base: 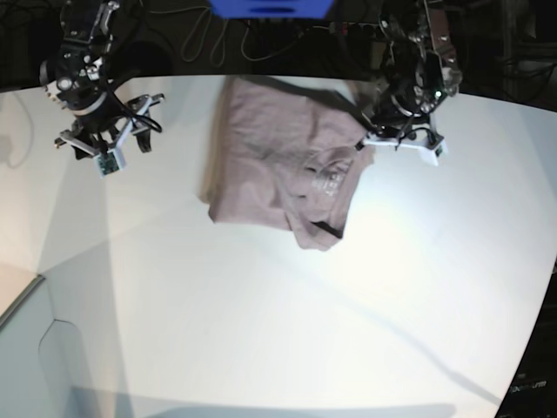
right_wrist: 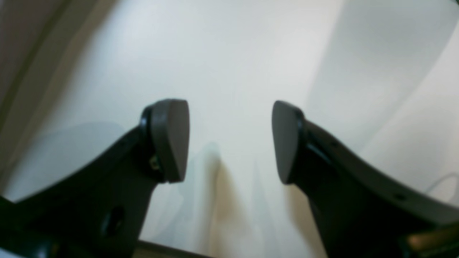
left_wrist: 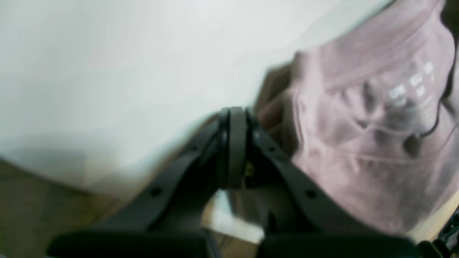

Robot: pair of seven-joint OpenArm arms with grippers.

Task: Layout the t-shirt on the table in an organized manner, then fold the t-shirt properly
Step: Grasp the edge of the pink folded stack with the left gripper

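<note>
- The shirt (base: 278,161) lies crumpled on the table (base: 261,313), at the far middle of it, bunched and partly doubled over; its pale print (base: 329,180) sits toward the near right part of the heap.
- Its long axis is hard to call in this state. From the base view the heap runs roughly from the far edge toward the near side, a little taller than wide, with one dark fold poking out at the near corner.
- The left gripper (left_wrist: 235,147) is the one at the shirt. In the base view it hangs just beside the shirt's far right corner, and its wrist view shows cloth filling the space right of the pads.
- The left pads are pressed together. The wrist picture shows nothing clearly caught between them, though in the base view a raised tongue of cloth runs toward this gripper; I cannot tell whether it holds a thin edge.
- The right gripper (right_wrist: 229,141) is spread wide, with only bare table between the pads.
- It hangs well apart from the shirt, off the shirt's far left side.
- Judgement: spreading comes first, and the nearer arm is the left one; the right must travel across to the shirt's left edge before both can pull the cloth flat.
</note>
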